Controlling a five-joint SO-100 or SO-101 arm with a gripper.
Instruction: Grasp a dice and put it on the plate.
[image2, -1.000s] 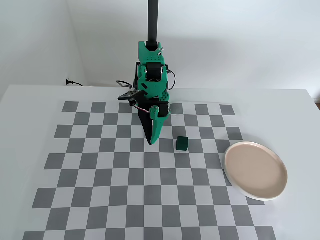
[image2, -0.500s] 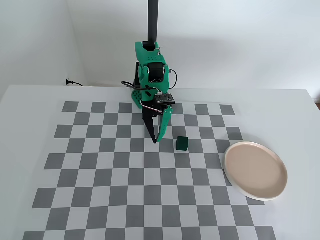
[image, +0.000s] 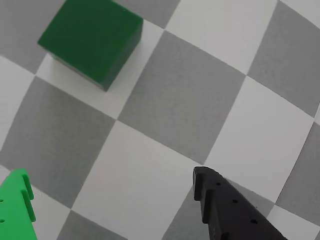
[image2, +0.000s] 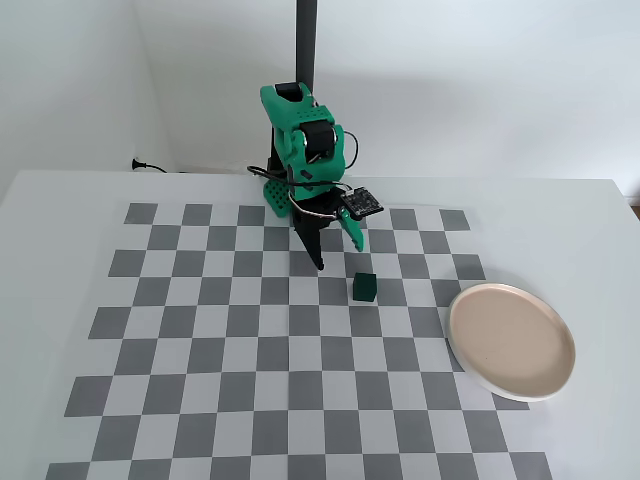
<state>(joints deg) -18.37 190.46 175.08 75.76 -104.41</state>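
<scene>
The dice (image2: 364, 288) is a small dark green cube resting on the checkered mat, just in front of and slightly right of my gripper (image2: 340, 256). In the wrist view the dice (image: 92, 37) lies at the top left, ahead of my gripper (image: 110, 175) and apart from it. The gripper is open, with only bare mat between the green finger (image: 17, 205) and the black finger (image: 225, 212). The round beige-pink plate (image2: 512, 340) sits at the right side of the mat with nothing on it.
The checkered mat (image2: 200, 350) covers most of the white table. A black pole (image2: 305, 40) rises behind the arm's base. A cable with a plug (image2: 140, 165) lies along the back left wall.
The wrist has turned and the gripper has swung right towards the dice. Its fingers, nearly together a second ago, have spread apart.
</scene>
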